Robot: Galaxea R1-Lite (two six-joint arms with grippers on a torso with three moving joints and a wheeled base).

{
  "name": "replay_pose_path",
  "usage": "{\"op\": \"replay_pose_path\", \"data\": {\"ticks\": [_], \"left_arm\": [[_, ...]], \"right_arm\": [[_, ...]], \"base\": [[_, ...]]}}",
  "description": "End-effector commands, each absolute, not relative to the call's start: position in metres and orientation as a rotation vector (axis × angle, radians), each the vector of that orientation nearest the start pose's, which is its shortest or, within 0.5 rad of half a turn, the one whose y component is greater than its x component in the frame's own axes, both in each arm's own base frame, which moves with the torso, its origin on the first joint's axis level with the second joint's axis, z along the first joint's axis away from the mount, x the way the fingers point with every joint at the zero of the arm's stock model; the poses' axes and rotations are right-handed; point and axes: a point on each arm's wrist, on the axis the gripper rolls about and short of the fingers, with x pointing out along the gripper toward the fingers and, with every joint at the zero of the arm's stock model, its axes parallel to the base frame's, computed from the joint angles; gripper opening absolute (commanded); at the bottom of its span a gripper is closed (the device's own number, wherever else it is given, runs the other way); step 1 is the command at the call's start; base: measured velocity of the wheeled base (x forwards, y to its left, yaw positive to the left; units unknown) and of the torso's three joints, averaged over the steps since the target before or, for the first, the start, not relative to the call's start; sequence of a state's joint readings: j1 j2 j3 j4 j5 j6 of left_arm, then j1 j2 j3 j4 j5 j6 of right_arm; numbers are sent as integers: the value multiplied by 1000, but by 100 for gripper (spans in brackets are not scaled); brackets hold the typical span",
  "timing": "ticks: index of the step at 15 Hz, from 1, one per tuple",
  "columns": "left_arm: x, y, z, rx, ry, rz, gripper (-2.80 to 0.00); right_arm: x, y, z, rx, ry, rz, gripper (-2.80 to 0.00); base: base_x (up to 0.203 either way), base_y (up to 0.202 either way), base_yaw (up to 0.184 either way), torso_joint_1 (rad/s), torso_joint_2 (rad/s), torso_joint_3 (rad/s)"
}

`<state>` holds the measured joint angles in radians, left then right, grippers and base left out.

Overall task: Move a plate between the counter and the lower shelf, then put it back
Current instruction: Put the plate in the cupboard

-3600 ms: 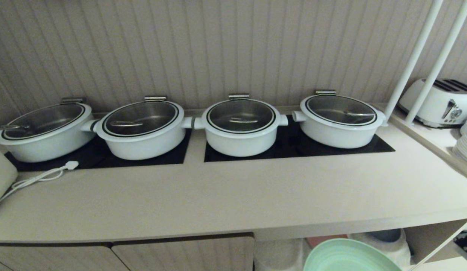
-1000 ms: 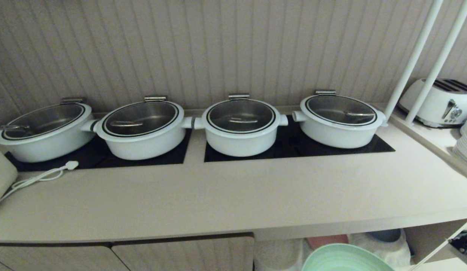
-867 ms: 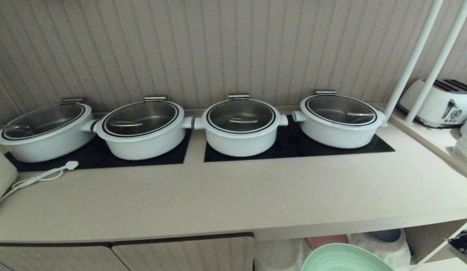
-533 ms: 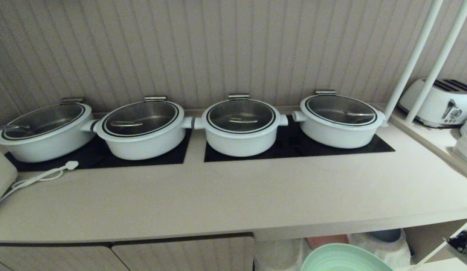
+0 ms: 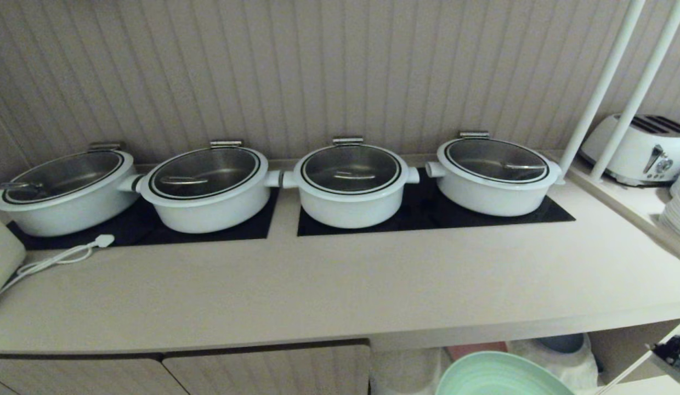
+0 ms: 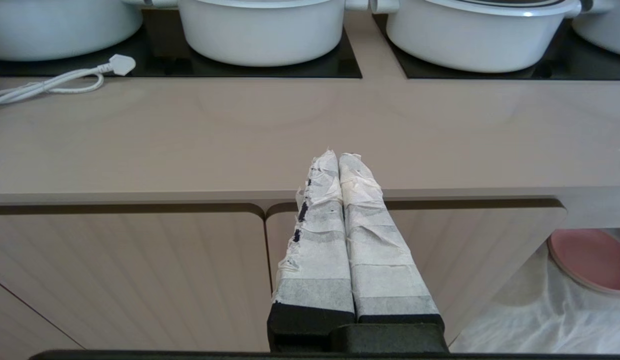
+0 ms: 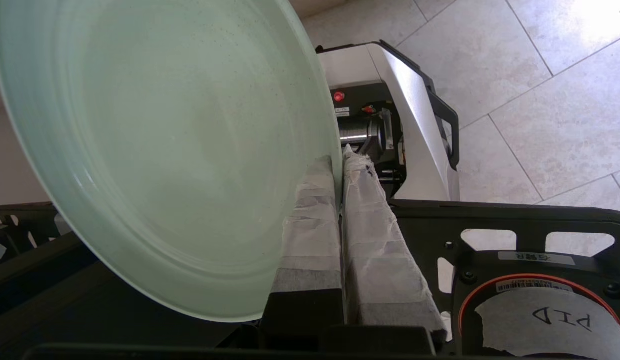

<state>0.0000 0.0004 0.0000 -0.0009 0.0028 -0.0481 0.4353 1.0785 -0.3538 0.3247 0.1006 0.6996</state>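
Head view: a long shiny beige desk (image 5: 340,285) carries four round white pots with glass lids (image 5: 351,184) on black panels. A white power cord (image 5: 55,258) lies at its left end. A white toaster (image 5: 644,148) sits on the side ledge at the right. At the bottom edge, the round mint-green plate (image 5: 499,378) pokes up in front of the desk, lower than the top. Behind it is the lower shelf with its wrinkled white cloth (image 5: 565,362), where a bit of a pink plate (image 5: 477,347) shows.

Left wrist view: the left claw (image 6: 338,160) has its taped fingers pressed together with nothing between them. It waits in front of the beige cupboard doors (image 6: 140,275), higher than the desk's top.

Right wrist view: the right claw (image 7: 340,160) is closed tight on the rim of the green plate, which stands tilted on its edge.

What could go wrong: only a thin bit of rim is pinched, so the plate might slip or swing and fall. If it goes up too close, it could bump the thick front edge of the desk.

Next to a moment ago, the plate has hardly moved. The pots and desk look the same.
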Motion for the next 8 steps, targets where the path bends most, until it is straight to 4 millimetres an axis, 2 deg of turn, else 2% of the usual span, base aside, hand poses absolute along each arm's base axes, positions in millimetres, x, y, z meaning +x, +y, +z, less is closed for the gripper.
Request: {"op": "replay_pose_path", "data": {"ticks": [1,8], "left_arm": [[-23,0,76,-49,-2,3,-280],[-23,0,76,-49,-2,3,-280]], "right_arm": [[81,40,117,447,1160,96,-280],[80,40,116,455,1170,110,-280]], "base": [[0,0,0,0,0,0],[0,0,0,-19,38,21]]}}
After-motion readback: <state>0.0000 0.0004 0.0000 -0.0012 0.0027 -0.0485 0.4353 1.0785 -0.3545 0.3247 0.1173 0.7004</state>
